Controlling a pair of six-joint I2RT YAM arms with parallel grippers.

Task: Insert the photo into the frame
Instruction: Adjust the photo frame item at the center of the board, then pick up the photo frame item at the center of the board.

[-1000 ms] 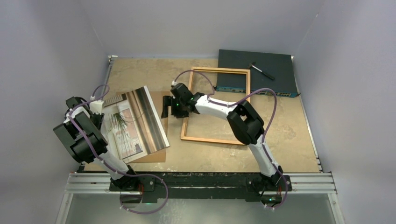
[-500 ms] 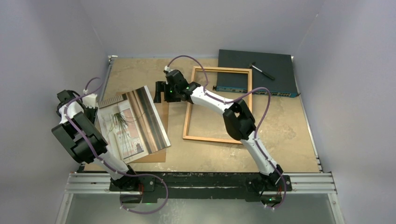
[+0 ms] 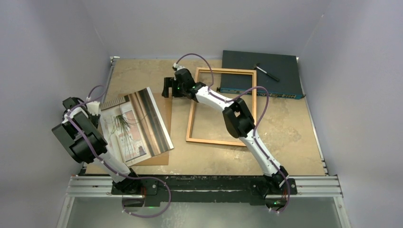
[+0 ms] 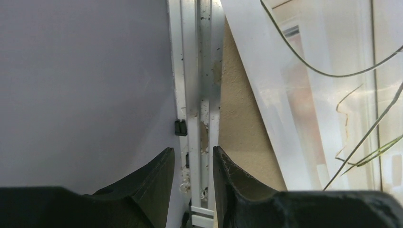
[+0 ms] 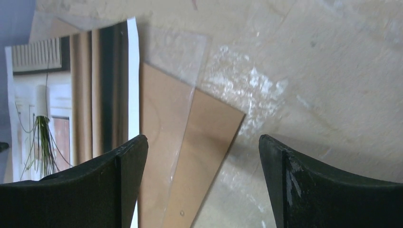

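The photo (image 3: 135, 126) lies face up at the left of the table, overlapping a brown backing board (image 3: 164, 114). In the right wrist view the photo (image 5: 81, 95) shows its striped image and white border. The empty orange-brown frame (image 3: 218, 141) lies flat mid-table, with my right arm stretched across it. My right gripper (image 3: 167, 88) (image 5: 203, 142) hangs wide open over the board's far corner, holding nothing. My left gripper (image 3: 92, 107) (image 4: 194, 156) sits by the photo's (image 4: 309, 95) left edge, jaws a narrow gap apart with nothing between them.
A dark flat electronics box (image 3: 261, 71) with a small hammer (image 3: 266, 72) on it stands at the back right. A clear sheet (image 5: 176, 52) lies over the backing board (image 5: 209, 142). A metal rail (image 4: 202, 71) and grey wall run along the table's left edge.
My right gripper has moved away from the frame's left side toward the back, now over the board's far corner. The left gripper shifted slightly. The photo has stayed put.
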